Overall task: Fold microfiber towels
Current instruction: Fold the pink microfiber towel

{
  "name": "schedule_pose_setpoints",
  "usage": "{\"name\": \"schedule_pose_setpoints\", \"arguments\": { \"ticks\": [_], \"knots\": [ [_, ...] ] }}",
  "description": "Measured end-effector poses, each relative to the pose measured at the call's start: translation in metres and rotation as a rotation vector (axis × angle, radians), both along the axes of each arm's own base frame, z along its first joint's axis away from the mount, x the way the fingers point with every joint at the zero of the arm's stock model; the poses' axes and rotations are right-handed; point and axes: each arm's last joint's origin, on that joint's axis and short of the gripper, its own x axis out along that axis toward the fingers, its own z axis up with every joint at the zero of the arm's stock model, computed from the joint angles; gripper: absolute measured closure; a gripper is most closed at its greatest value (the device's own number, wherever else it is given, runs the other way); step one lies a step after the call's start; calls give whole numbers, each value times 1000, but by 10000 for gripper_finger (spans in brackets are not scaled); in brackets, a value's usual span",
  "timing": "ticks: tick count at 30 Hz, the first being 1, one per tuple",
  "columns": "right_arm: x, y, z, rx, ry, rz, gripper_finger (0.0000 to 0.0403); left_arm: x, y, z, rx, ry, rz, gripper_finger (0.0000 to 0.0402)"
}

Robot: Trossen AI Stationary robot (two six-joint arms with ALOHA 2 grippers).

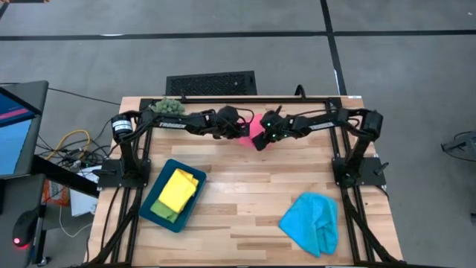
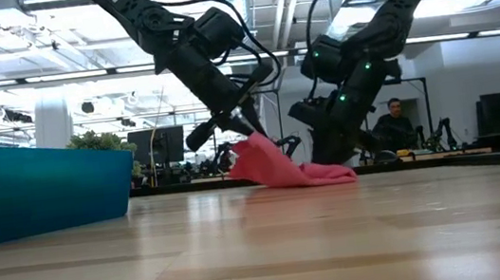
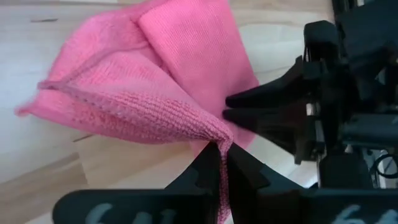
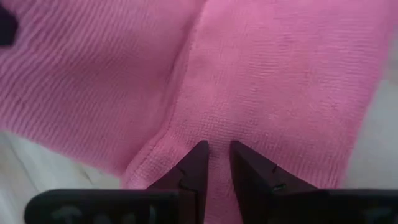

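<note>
We note the pink towel (image 1: 253, 131) at the far middle of the desk (image 1: 253, 216), one corner lifted and pinched in the left pincer (image 3: 222, 163); the right pincer (image 4: 216, 163) nips a fold of its other side. The teal tray (image 1: 152, 208) holds the yellow towel (image 1: 178, 190) over a green towel (image 1: 165, 213). The blue towel (image 1: 311, 222) lies crumpled near the right front.
</note>
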Motion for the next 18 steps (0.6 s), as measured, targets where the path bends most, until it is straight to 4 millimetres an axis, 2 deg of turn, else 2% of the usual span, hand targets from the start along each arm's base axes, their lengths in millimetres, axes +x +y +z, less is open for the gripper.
{"name": "schedule_pose_setpoints", "arguments": {
  "ticks": [6,10,18],
  "knots": [
    [17,11,-4,12,-8,39,311,-1,-7,-3,-26,33,-41,395],
    [19,17,-3,18,-12,50,311,-3,-10,-5,-46,69,-70,395],
    [15,15,21,4,-76,30,311,-2,-9,-4,-31,54,-65,395]
  ]
}}
